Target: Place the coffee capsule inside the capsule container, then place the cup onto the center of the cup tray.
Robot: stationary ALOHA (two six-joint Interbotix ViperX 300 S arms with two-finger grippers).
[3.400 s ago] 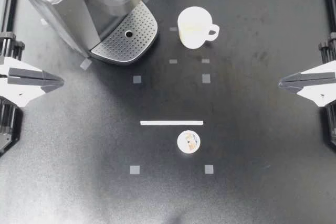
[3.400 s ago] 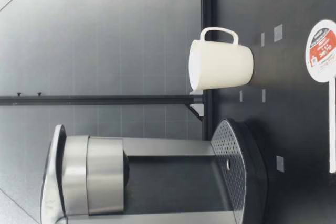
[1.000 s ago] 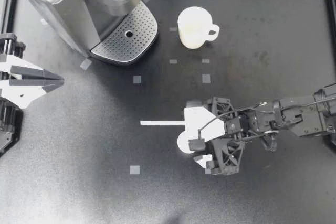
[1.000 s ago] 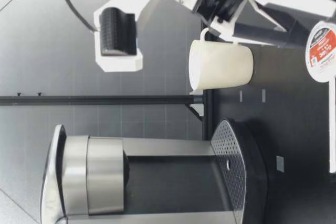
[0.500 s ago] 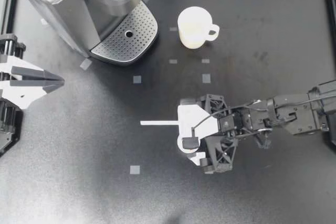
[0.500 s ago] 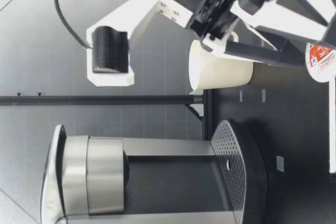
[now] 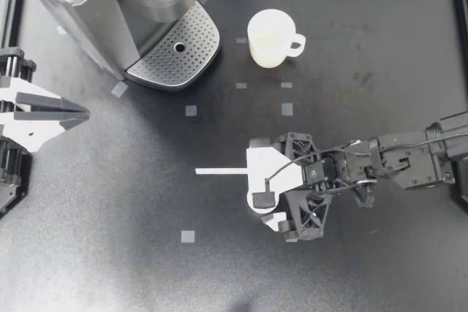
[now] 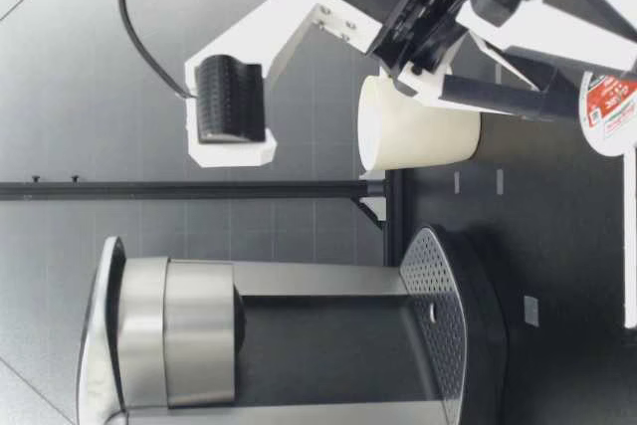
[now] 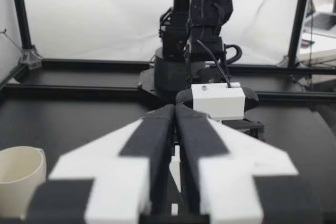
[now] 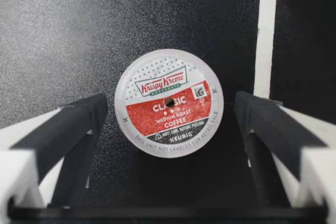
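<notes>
Right hand hangs over the coffee capsule. Its fingers are wide apart, one on each side, neither touching. Capsule sits on the table foil lid up, centred between the fingers, with the white tape line just beside one finger.

Likely small and light: thin plastic shell, foil top easy to dent, rim a bit slick. Best hold looks like the side wall under the rim, from two sides, gentle squeeze. Dark dot at lid centre may be a puncture, can't tell.

Left hand has fingers together, empty, well apart from the capsule. Cup stands well clear of the right hand, near the coffee machine.
</notes>
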